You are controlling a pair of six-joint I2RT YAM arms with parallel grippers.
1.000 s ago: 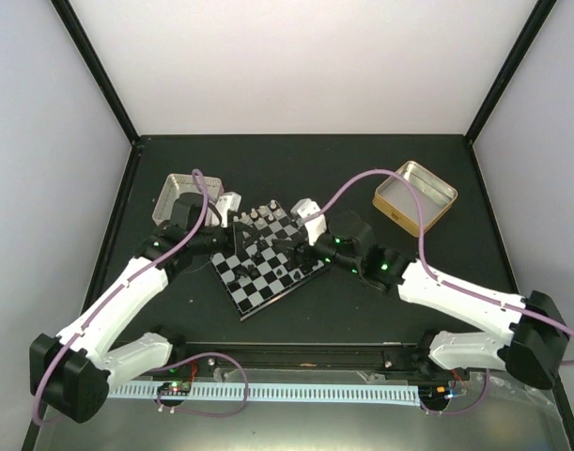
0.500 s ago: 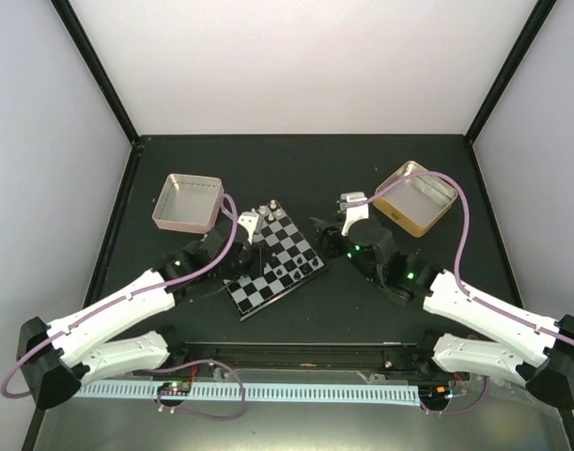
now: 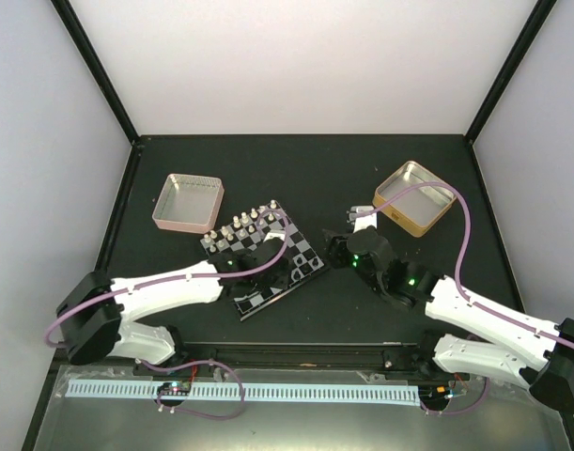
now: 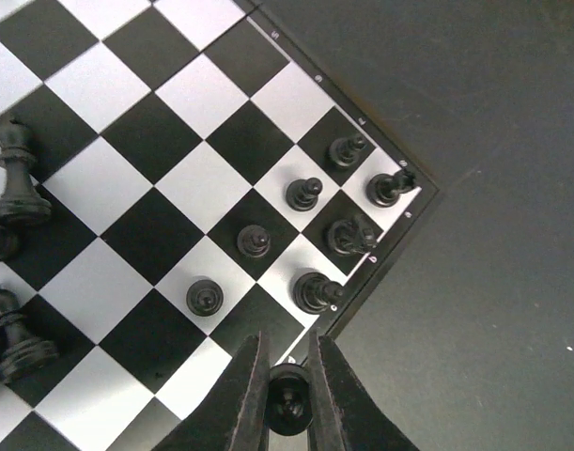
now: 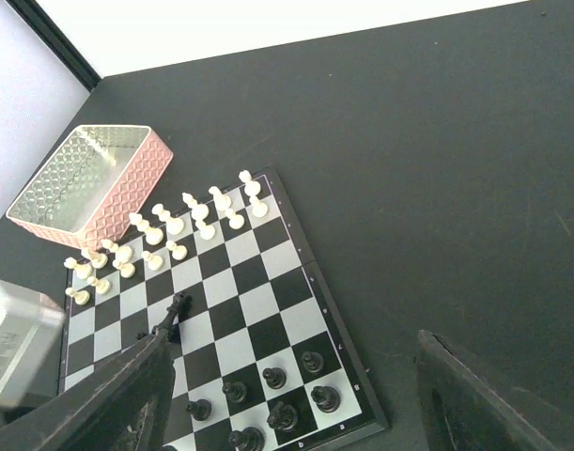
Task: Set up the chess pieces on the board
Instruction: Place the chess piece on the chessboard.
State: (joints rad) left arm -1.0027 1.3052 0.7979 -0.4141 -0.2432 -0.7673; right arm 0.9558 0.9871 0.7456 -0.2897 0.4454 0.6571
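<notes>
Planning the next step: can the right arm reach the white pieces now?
Probably yes: the right hand is open beside the board, and the left arm leaves the white pieces uncovered.

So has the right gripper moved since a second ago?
Yes. The right gripper has pulled to the right, off the board and toward the gold tin.

Nothing legible appears in any view. The only markings are tiny white characters along the dark rim of the board (image 4: 211, 94), one beside each edge square in the left wrist view, too small and blurred to make out. In the right wrist view they show only as pale specks.
</notes>
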